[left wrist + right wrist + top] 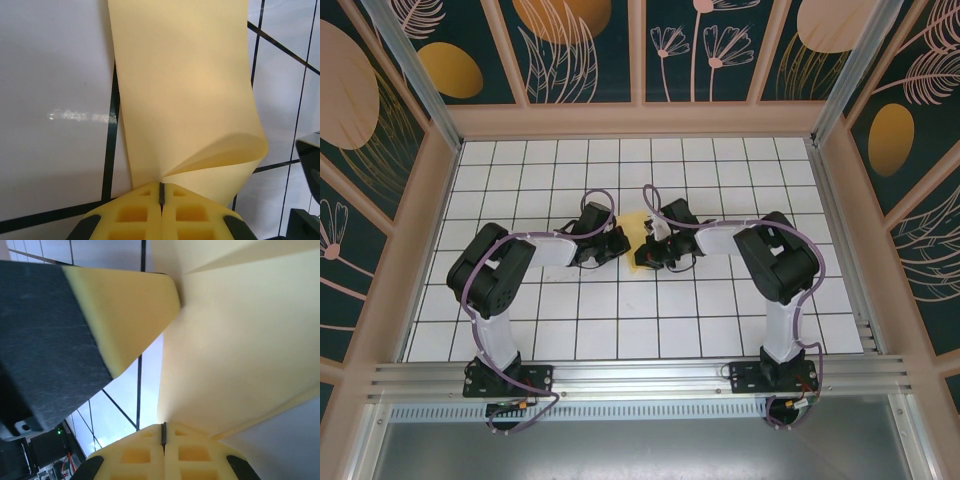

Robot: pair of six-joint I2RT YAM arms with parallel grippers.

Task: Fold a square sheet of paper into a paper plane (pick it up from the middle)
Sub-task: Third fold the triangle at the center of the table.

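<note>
Bringing the two pinched edges together evenly looks like the crux of this fold. The square sheet of paper [638, 238] sits at the middle of the tabletop [620, 330], caught between both arms, and it is bowed into a soft loop rather than pressed into a crease. To do it well, the two sides should probably move in step and hold the edges level so the corners meet. They should also avoid pulling apart, since paper this thin would likely slip or tear. The left fingers [135, 212] are pressed together with the sheet nipped at their tips, and the right fingers [135, 455] are likewise pressed together on the paper. Both arms reach forward from their bases with elbows raised and bent, and the forearms angle inward so the fingertips come close to each other at the sheet.
</note>
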